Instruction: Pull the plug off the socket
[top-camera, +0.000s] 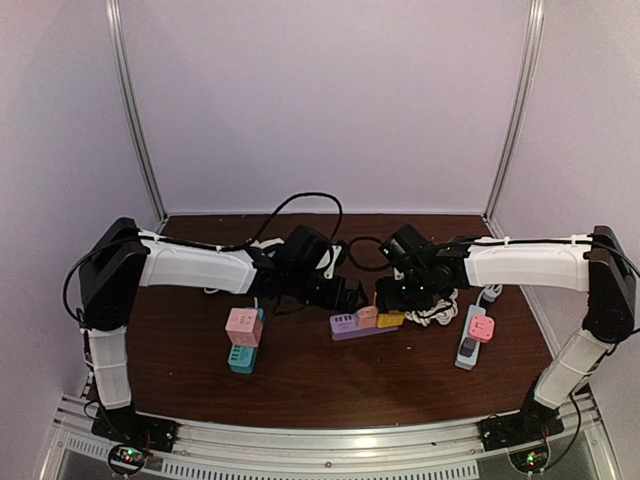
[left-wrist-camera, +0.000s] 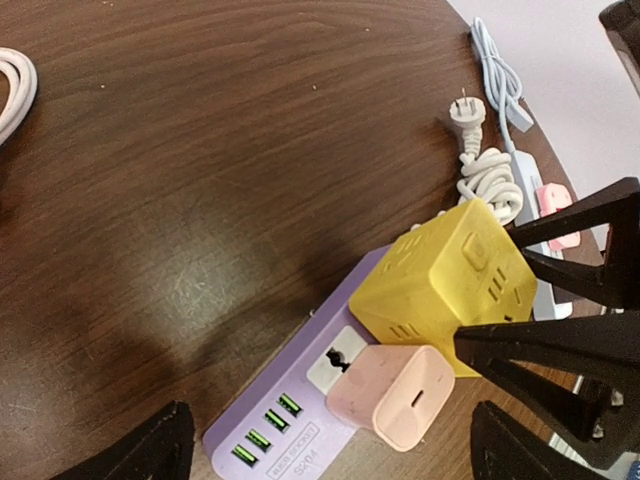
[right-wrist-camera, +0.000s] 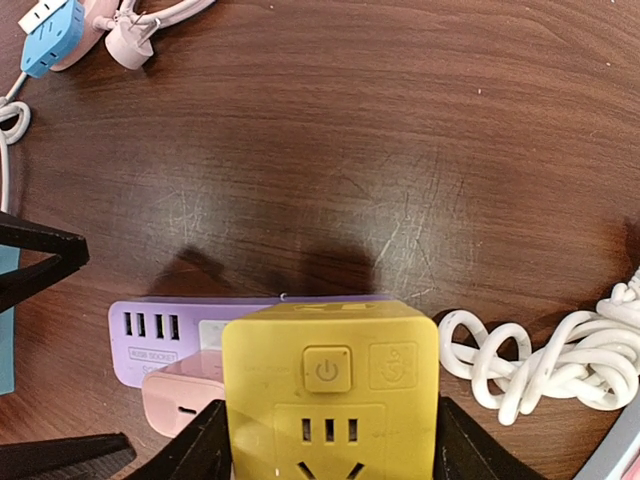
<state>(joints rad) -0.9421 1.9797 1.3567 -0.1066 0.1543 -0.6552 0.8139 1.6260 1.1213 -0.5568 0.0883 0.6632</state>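
Observation:
A yellow cube plug (right-wrist-camera: 330, 400) sits in the right end of a purple socket strip (left-wrist-camera: 270, 430) at mid-table. A pink charger (left-wrist-camera: 400, 395) is plugged in beside it. My right gripper (right-wrist-camera: 330, 445) has a finger on either side of the yellow cube (top-camera: 389, 318), closing on it. My left gripper (left-wrist-camera: 335, 455) hangs wide open over the strip's left part (top-camera: 350, 326), its fingers standing apart on either side of the pink charger and touching nothing.
A coiled white cable (right-wrist-camera: 560, 360) lies just right of the strip. Beyond it is a grey strip with a pink plug (top-camera: 475, 335). A pink cube on a teal strip (top-camera: 243, 330) lies to the left. A blue adapter (right-wrist-camera: 50, 35) is at the back.

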